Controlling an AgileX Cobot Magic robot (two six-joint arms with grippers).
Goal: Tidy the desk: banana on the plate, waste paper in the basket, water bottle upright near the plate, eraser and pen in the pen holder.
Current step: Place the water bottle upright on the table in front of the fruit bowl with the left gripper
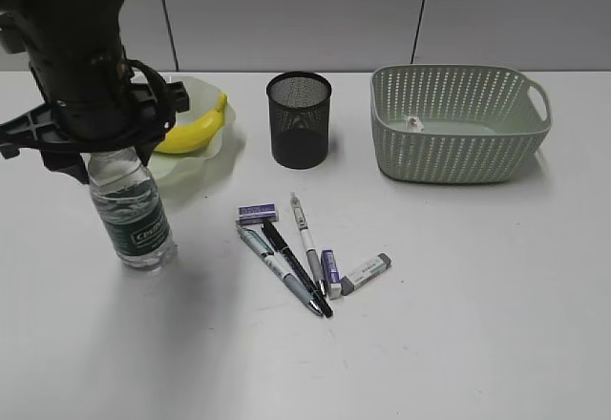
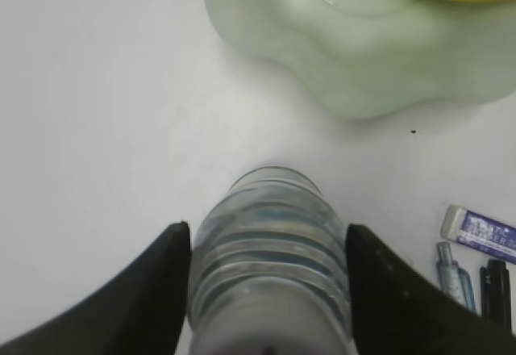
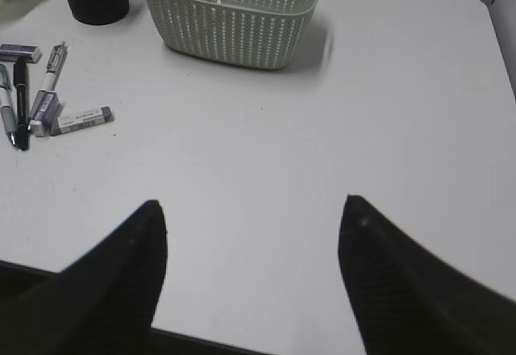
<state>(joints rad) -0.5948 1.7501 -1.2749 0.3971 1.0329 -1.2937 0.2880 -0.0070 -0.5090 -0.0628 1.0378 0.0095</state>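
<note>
Pens (image 1: 286,262) lie nearest me on the counter (image 1: 458,325), three in a loose bundle with three erasers (image 1: 366,274) around them, none yet in the black mesh pen holder (image 1: 300,119) farther back. My left claw (image 2: 268,290) is closed around the water bottle (image 1: 134,215), one finger on each side of its ribbed neck, and the bottle stands upright on its base just beside the wavy green plate (image 1: 196,157). My right claw (image 3: 250,234) hangs released and empty over bare counter, well apart from everything. Beyond the bottle, the banana (image 1: 196,132) already rests on the plate, and in the far right the scrap of waste paper (image 1: 412,123) sits inside the perforated basket (image 1: 458,124). So I judge the bottle step is the one in hand and nearly finished: what it calls for next is spreading the left fingers and lifting straight up so the bottle is not tipped, then turning to the pens and erasers. The bottle's dark green label carries white lettering, but I can make out only a leading "C"; the print on the purple eraser sleeves is too small to read.
</note>
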